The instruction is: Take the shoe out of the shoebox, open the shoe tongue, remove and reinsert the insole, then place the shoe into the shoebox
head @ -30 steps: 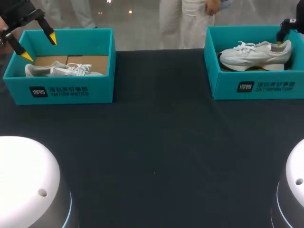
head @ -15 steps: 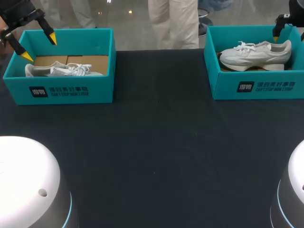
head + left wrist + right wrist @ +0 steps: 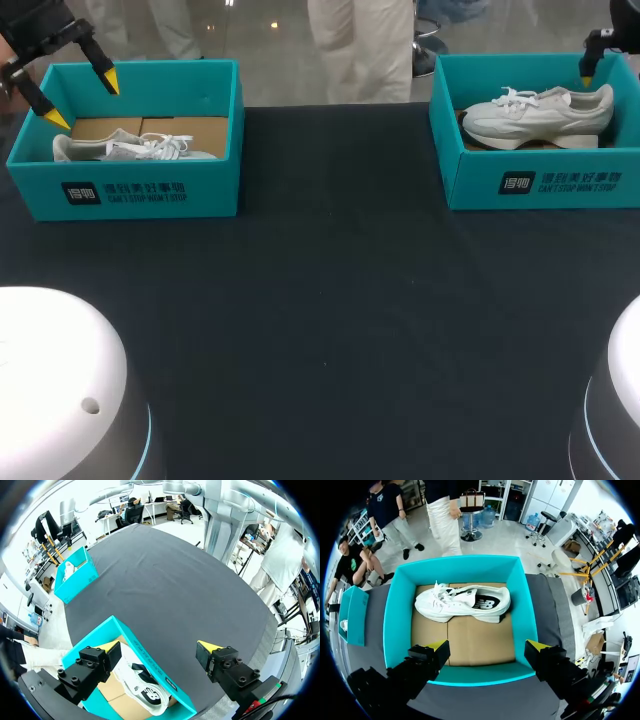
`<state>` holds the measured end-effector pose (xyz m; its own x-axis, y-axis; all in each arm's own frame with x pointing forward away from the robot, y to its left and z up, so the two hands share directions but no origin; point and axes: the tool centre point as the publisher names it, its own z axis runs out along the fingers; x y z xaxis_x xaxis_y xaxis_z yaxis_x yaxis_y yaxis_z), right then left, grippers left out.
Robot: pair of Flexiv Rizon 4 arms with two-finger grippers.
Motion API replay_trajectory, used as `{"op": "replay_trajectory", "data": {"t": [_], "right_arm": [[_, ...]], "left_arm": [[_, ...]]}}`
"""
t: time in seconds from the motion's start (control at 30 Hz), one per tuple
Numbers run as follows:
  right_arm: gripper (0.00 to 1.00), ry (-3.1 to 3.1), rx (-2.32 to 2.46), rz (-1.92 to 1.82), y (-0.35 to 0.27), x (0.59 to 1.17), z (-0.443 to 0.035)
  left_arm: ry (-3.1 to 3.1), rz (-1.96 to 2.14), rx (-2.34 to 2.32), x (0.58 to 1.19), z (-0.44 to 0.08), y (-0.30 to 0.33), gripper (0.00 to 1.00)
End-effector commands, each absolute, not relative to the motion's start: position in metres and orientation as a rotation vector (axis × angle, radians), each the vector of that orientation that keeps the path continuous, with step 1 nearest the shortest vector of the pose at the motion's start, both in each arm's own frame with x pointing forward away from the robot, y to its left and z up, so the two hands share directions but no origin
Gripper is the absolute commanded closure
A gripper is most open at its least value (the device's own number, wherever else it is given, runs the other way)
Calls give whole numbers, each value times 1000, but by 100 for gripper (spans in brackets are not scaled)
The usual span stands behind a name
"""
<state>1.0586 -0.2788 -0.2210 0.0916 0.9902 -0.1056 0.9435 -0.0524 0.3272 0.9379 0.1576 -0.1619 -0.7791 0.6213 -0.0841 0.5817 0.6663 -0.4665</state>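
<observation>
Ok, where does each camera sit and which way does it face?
Head view: fixed above and behind the robot, looking down on the table, left shoebox and right shoebox; both jaws show at far corners.
Left wrist view: on that wrist, looking past its open jaws at the left shoe.
Right wrist view: on that wrist, looking down between its open jaws at the right shoe.
Shared: all three show both shoeboxes.

Robotics laboratory, test bench; evidence: yellow-tipped robotic left gripper point(image 3: 82, 100) and right gripper point(image 3: 487, 647) hanging above a black-covered table point(image 3: 330, 300); matching teal left shoebox point(image 3: 150, 190) and right shoebox point(image 3: 540, 182) staged at its far corners
</observation>
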Motion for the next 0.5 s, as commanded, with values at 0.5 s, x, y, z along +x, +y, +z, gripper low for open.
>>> {"op": "replay_trajectory", "data": {"t": [0.5], "right_arm": [[0,1937,2116,67,-300,1108,-241]], "left_arm": [[-2793,737,-1011,938,-162,158,0]]}}
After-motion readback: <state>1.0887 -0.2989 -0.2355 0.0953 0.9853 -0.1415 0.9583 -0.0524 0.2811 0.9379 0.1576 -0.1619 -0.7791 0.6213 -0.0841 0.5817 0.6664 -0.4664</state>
